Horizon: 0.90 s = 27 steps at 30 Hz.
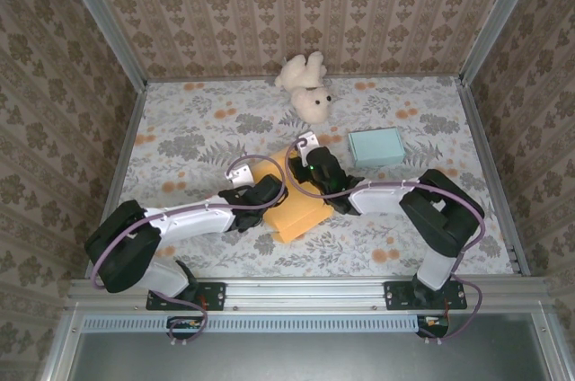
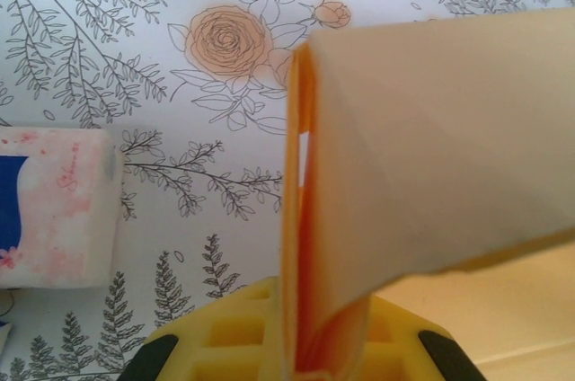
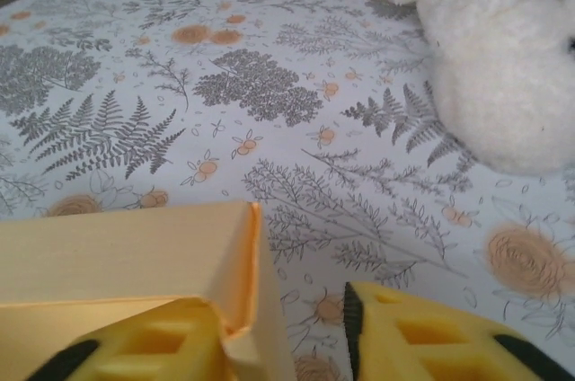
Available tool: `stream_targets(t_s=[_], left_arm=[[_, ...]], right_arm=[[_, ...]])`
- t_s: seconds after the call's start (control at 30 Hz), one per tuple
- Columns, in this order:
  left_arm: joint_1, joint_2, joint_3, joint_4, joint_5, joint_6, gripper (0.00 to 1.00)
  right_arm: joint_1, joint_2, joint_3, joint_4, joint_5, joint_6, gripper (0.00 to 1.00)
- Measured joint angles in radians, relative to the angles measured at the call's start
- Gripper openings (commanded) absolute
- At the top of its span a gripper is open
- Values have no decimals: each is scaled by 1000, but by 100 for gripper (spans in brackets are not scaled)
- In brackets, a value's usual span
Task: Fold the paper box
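Pinching a doubled wall of the paper box [image 2: 431,156] between closed fingers, my left gripper [image 2: 304,349] holds that panel up off the table [image 2: 180,174]. My right gripper [image 3: 287,336] has its jaws apart, one finger against a raised corner of the box, clamping nothing. The box sits mid-table between both arms, on my side of the teddy bear [image 1: 305,84]. I judge the fold partway done: one wall and a corner stand, while the near side looks flat.
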Motion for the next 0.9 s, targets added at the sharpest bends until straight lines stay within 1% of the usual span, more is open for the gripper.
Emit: stream_targets(t_s=[0.03, 0.17, 0.33, 0.4, 0.43, 0.47, 0.57, 0.6, 0.63, 0.73, 0.9], left_arm=[[0, 0, 2, 2, 0, 0, 0], [0, 0, 4, 13, 4, 6, 0], [0, 0, 4, 15, 8, 11, 0], [0, 0, 4, 16, 8, 12, 0], [0, 0, 4, 16, 8, 12, 0], [0, 0, 4, 17, 8, 12, 0], [1, 1, 4, 16, 3, 12, 0], [1, 2, 4, 16, 2, 15, 0], [2, 3, 4, 16, -1, 19, 0], [7, 11, 4, 23, -10, 40, 0], [31, 17, 4, 55, -20, 112, 0]], right_arm=[[0, 7, 7, -2, 10, -3, 30], [11, 35, 23, -4, 70, -26, 23], [66, 78, 42, 7, 241, -89, 22], [80, 83, 42, 21, 284, -105, 23], [85, 83, 40, 24, 296, -109, 25], [88, 83, 38, 31, 303, -111, 29], [90, 71, 8, 40, 296, -105, 44], [90, 58, -8, 37, 278, -97, 50], [89, 39, -29, 29, 257, -86, 54], [87, -44, -92, 13, 189, -48, 58], [86, -227, -137, -76, 103, 23, 61]])
